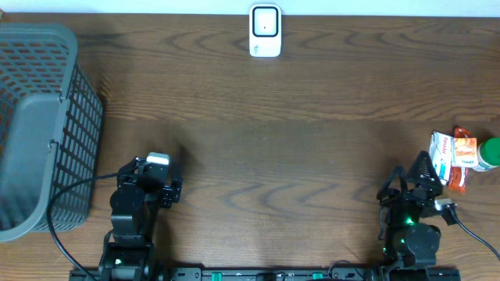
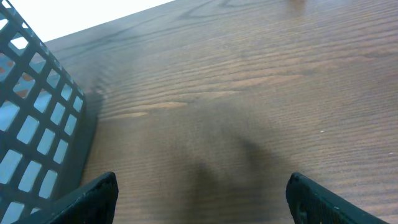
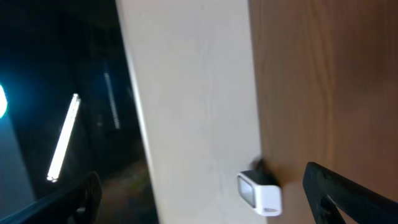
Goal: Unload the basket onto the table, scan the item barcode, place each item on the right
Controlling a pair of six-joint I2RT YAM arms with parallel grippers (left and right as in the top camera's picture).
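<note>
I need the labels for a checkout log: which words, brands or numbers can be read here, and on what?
No text can be read in any view.
Packet: red print on white, too blurred to read.
Bottle: label too small to read.
Scanner: no text visible.
</note>
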